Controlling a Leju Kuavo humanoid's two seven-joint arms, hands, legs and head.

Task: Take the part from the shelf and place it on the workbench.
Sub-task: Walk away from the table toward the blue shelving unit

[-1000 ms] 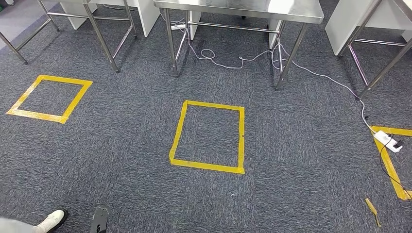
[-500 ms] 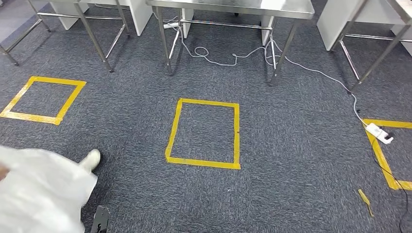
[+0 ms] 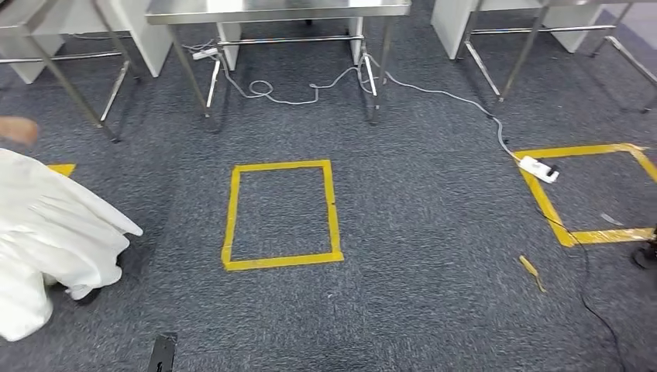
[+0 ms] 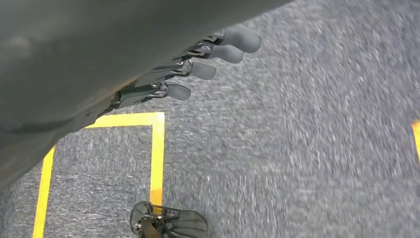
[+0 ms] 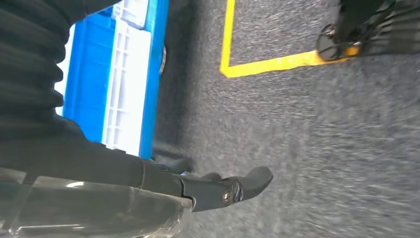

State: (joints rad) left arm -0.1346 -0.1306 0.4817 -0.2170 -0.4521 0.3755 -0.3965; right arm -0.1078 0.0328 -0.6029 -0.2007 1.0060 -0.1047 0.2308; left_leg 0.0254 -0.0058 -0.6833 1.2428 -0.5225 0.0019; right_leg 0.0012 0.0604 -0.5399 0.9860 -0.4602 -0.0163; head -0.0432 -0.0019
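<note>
1. While the left arm hangs over the carpet (image 3: 434,232), the left hand (image 4: 198,64) holds nothing, its fingers (image 4: 235,52) straight and slightly apart.
2. The right hand (image 5: 225,188) hangs low; its thumb sticks out, and whether it grips anything cannot be told.
3. A blue and white crate (image 5: 121,74) sits on the floor beside it.
4. A taped yellow square (image 3: 281,215) lies before a steel table (image 3: 279,9); a person in white (image 3: 46,232) stands left.

Right wrist view: right hand (image 5: 218,191) hangs over grey carpet (image 5: 317,148), dark fingers (image 5: 255,179) extended, nothing visibly held. Blue and white crate (image 5: 124,74) stands on the carpet near the hand. Corner of a yellow tape outline (image 5: 257,65) lies on the carpet beside the crate. Picture motion-blurred.
</note>
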